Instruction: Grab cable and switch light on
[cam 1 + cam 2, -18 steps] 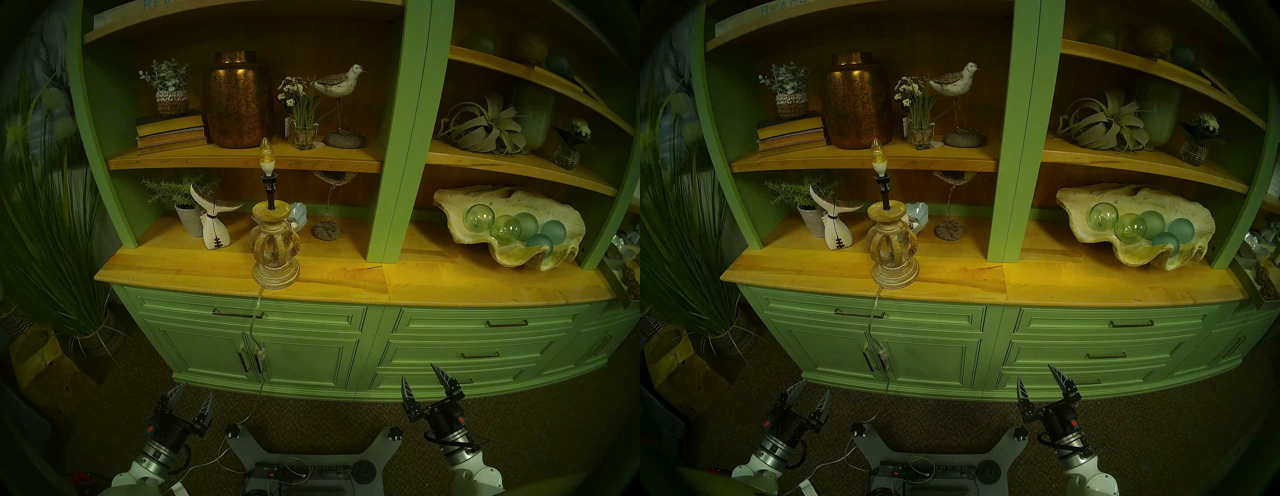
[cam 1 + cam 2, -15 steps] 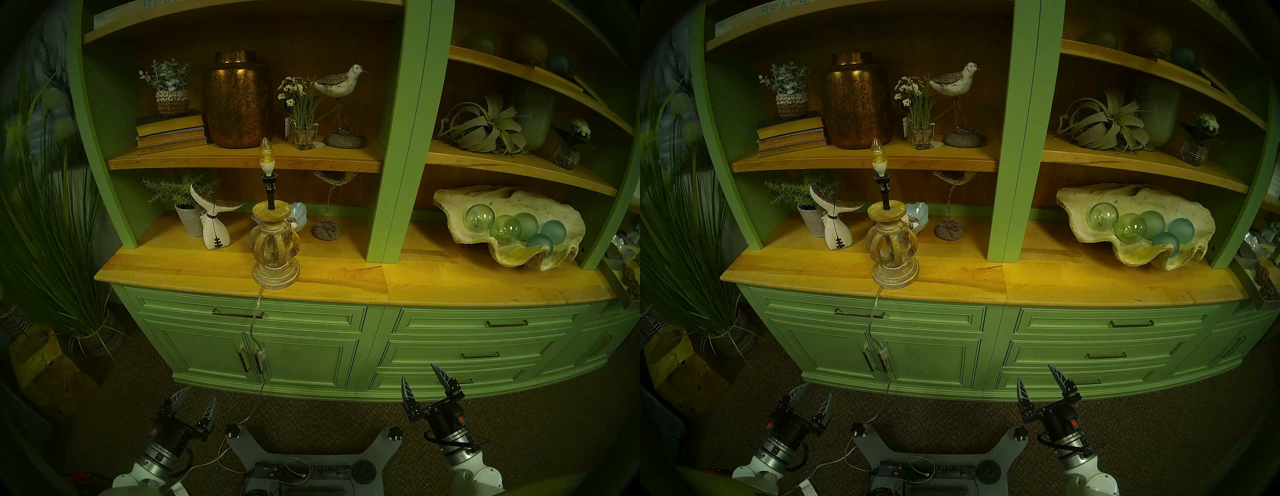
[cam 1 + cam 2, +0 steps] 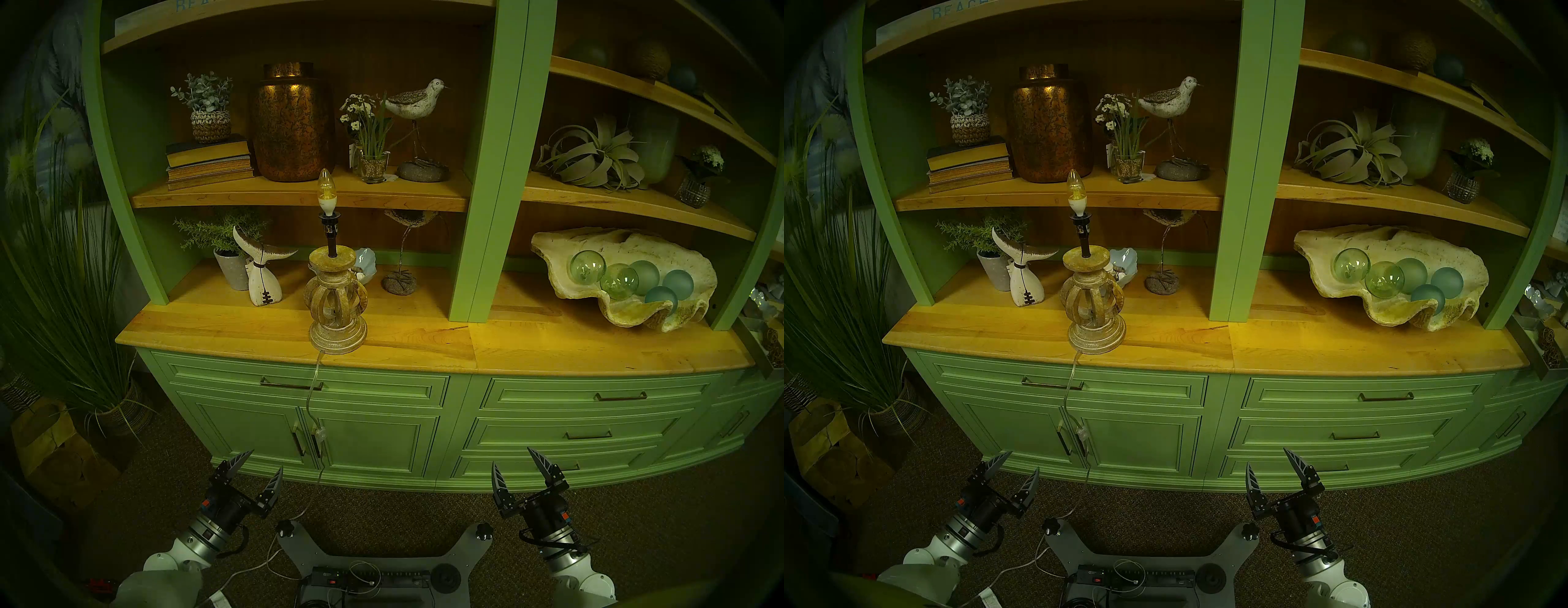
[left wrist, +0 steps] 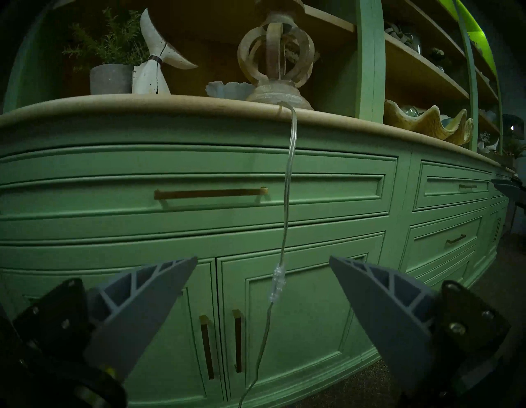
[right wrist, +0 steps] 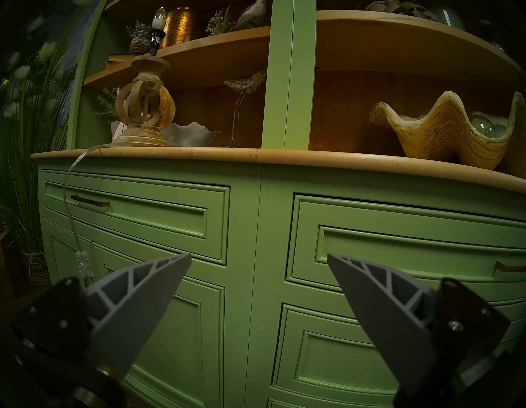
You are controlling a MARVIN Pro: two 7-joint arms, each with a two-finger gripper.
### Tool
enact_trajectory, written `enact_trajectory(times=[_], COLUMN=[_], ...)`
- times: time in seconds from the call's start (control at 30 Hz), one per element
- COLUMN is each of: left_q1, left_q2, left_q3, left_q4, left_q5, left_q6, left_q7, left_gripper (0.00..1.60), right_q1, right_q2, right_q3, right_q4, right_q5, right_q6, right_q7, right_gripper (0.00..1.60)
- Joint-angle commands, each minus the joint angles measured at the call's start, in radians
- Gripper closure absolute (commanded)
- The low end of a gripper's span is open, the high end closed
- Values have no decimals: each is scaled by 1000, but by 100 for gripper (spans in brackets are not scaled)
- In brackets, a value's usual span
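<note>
- Lamp (image 3: 337, 297) stands unlit at the front edge of the wooden countertop (image 3: 551, 348), left section of the green cabinet (image 3: 373, 429); bare bulb (image 3: 325, 191) dark.
- Clear cable (image 4: 287, 193) drops from the lamp base over the counter's front edge and hangs in front of the cabinet doors down to the carpet.
- Inline switch (image 4: 277, 282) hangs part-way down, level with the upper part of the doors; nothing touches it.
- Left gripper (image 3: 256, 467): fingers spread wide, empty. In the wrist view the switch sits between the two fingertips but farther off, not yet reached.
- Right gripper (image 3: 518, 463): fingers spread wide, empty, facing the right-hand drawers, well apart from the cable.
- Step in hand, as judged: approach for the grab, left arm leading.
- Next move calls for advancing the left gripper until the cord or switch lies between the pads, then closing. The cord is thin and free-hanging, so a nudge may swing it aside.
</note>
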Motion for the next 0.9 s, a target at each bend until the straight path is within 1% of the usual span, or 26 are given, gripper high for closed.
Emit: enact_trajectory(times=[0.0, 0.13, 0.2, 0.23, 0.3, 0.33, 0.47, 0.53, 0.67, 0.73, 0.87], left_q1=[-106, -119, -133, -151, -155, -153, -152, -161, -171, -172, -174], left_q2=[10, 1, -9, -22, -26, -30, -39, -53, -58, -63, -62], left_q3=[-1, 8, 24, 33, 33, 31, 41, 54, 61, 61, 75], left_q4=[30, 45, 70, 98, 99, 79, 62, 70, 74, 58, 39], left_q5=[9, 14, 40, 52, 42, 28, 37, 48, 50, 14, 17], left_q6=[31, 35, 26, 20, 30, 41, 34, 24, 23, 73, 92], left_q7=[4, -7, -9, -7, -12, -21, -27, -26, -28, -47, -64], left_gripper=[0, 0, 0, 0, 0, 0, 0, 0, 0, 0, 0], right_q1=[4, 4, 3, 3, 3, 4, 4, 4, 3, 3, 3], right_q2=[3, 2, 2, 2, 2, 2, 2, 2, 2, 2, 2], right_q3=[-3, -3, -3, -3, -3, -3, -3, -3, -3, -3, -3], right_q4=[-22, -23, -24, -24, -24, -23, -23, -23, -24, -24, -24], right_q5=[1, 1, 1, 1, 1, 1, 1, 1, 1, 1, 1], right_q6=[-5, -5, -4, -4, -4, -5, -5, -5, -4, -4, -4], right_q7=[4, 4, 5, 4, 4, 4, 4, 4, 4, 4, 4], right_gripper=[0, 0, 0, 0, 0, 0, 0, 0, 0, 0, 0])
